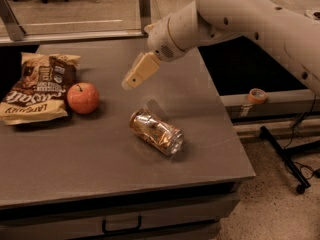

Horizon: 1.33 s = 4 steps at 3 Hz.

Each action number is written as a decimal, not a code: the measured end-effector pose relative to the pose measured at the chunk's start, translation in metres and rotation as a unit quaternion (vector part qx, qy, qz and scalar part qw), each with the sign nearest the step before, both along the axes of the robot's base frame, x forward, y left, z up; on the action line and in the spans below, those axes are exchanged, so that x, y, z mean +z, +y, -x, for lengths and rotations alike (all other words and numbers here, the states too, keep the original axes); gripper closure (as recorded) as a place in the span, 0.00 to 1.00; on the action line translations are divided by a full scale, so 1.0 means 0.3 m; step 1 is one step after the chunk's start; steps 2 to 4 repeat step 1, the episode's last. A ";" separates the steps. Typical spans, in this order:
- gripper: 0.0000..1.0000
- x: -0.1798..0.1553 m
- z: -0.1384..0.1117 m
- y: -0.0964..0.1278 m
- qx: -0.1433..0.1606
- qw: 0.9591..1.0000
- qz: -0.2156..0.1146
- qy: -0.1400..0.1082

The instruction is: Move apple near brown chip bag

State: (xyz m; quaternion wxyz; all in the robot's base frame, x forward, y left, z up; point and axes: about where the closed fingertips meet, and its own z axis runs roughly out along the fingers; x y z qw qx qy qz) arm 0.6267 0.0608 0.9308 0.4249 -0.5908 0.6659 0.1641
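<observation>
The red-orange apple (83, 97) sits on the grey table (100, 154) at the left, touching the right edge of the brown chip bag (36, 86), which lies flat with white script lettering. My gripper (131, 81) hangs in the air above the table's middle, well to the right of the apple and higher than it, with nothing in it. It is apart from both the apple and the bag.
A shiny orange-and-silver drink can (156, 132) lies on its side near the table's middle, below my gripper. A tape roll (257, 95) sits on a ledge at the right. The table's right edge (225, 114) drops to the floor.
</observation>
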 end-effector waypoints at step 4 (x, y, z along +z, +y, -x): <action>0.00 0.008 -0.013 -0.017 -0.013 1.000 -0.006 0.001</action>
